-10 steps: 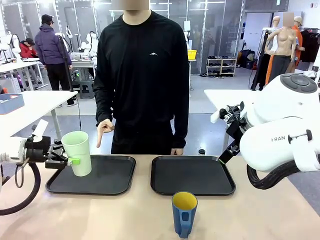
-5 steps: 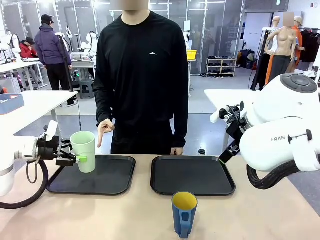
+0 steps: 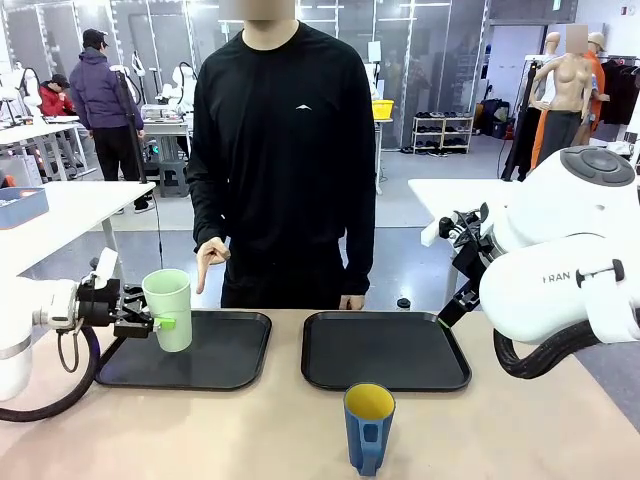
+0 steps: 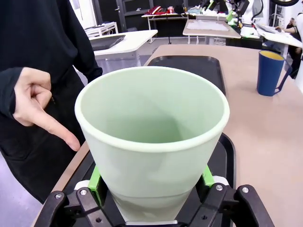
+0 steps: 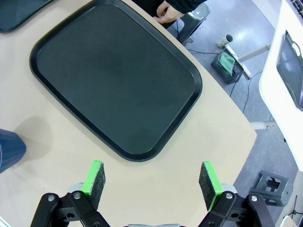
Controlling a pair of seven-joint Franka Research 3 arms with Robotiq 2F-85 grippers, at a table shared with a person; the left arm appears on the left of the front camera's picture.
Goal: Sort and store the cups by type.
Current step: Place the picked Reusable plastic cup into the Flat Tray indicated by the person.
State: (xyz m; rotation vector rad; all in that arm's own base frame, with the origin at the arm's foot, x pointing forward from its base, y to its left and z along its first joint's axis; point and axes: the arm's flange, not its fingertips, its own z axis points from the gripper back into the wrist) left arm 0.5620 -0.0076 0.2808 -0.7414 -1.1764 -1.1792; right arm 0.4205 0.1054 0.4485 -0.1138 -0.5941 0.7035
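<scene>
The left gripper is pinched on the mint-green tumbler, with its green pads pressed against the lower wall from both sides. The tumbler stands upright, long axis vertical, over the middle of the left tray. Whether its base touches the tray I cannot tell. A person's hand points down just beyond it.

The right gripper hangs spread wide, holding nothing, looking down on the right tray. The blue mug stands on the table just near of that tray and left of the right gripper. That is probably the nearer arm for it.

There are two cups, one tumbler and one mug, and two trays.
</scene>
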